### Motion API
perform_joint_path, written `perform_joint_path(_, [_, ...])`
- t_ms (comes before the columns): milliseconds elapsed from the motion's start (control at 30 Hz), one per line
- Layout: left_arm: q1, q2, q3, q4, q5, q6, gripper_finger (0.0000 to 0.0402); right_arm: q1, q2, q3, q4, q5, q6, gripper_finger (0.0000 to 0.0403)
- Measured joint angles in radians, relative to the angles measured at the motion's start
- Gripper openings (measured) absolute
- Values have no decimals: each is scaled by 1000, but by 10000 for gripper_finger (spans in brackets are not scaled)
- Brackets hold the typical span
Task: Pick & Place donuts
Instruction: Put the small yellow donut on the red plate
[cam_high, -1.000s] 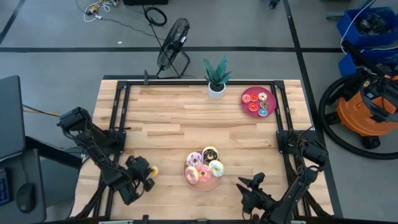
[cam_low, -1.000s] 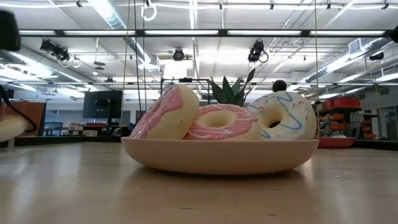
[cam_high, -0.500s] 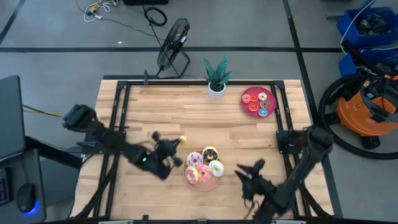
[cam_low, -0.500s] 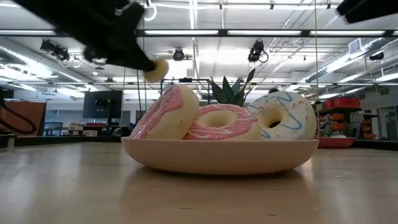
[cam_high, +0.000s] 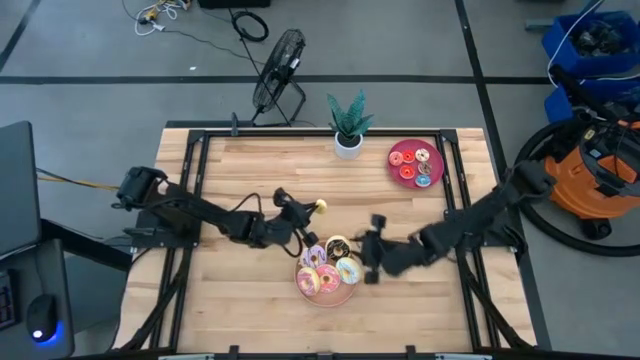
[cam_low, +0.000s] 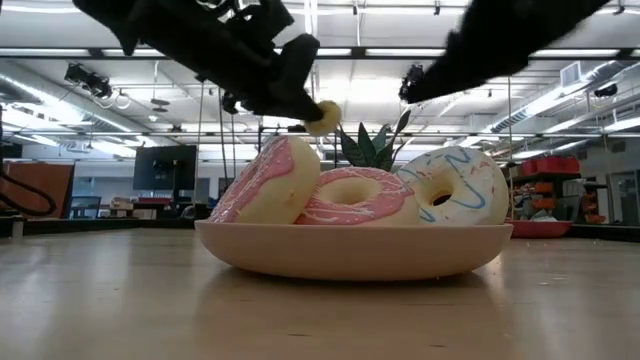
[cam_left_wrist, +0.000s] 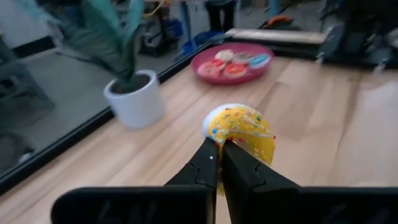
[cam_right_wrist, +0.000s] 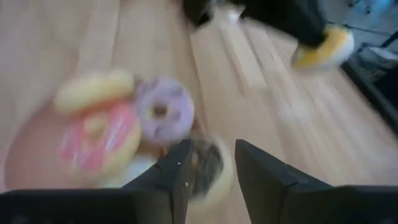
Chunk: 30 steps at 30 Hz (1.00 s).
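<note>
My left gripper (cam_high: 312, 210) is shut on a yellow sprinkled donut (cam_left_wrist: 242, 127), held in the air just beyond the far rim of the pink plate (cam_high: 312, 291). That plate carries several donuts, among them pink ones, a white-and-blue one (cam_low: 455, 185) and a chocolate one (cam_high: 338, 247). My right gripper (cam_high: 364, 245) is open and hovers at the plate's right side, its fingers (cam_right_wrist: 261, 174) pointing at the chocolate donut (cam_right_wrist: 208, 165). Small donuts also lie on a dark red plate (cam_high: 400, 150) at the far right. My left gripper pinches the yellow donut between its two fingers (cam_left_wrist: 208, 163) at the ring's near edge (cam_left_wrist: 225, 138). In the low view only the fingertips reach the donut (cam_low: 322, 117). The fingers slant down from the table's left. The donut is lifted clear above the table.
A potted plant (cam_high: 348, 125) stands at the far edge and a fan (cam_high: 278, 70) on the floor beyond it. Bare wood (cam_high: 260, 170) lies between the plates and along the left side. Black frame rails (cam_high: 190, 170) run along the table's sides.
My left gripper has carried the yellow donut up from the near left corner toward the right and far side, ending beside the pink plate's far rim. My right gripper has swung from the near right edge leftward and farther in, up to the plate's right side.
</note>
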<state>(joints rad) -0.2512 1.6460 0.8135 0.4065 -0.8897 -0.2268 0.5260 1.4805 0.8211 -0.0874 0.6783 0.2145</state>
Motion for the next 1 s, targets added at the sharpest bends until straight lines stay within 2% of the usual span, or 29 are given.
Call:
perform_joint_path(133, [9,53,0,123,36,72,14,-125,-8,-42,204,-83,-23,133])
perform_joint_path(267, [5,80,0,165,54,89,12,-209,-8,-45,200,-104,12,161])
perform_joint_path(467, [5,89,0,172,56,82,16,-272,-7,-45,238,-173,52,239])
perform_joint_path(567, [0,90,0,192,56,83,15,-294,-7,-45,249,-176,65,253])
perform_joint_path(767, [0,89,0,214,57,85,17,-332,19,-44,328,-258,47,232])
perform_joint_path(1000, [-11,89,0,217,54,85,19,-363,39,-44,348,-260,15,171])
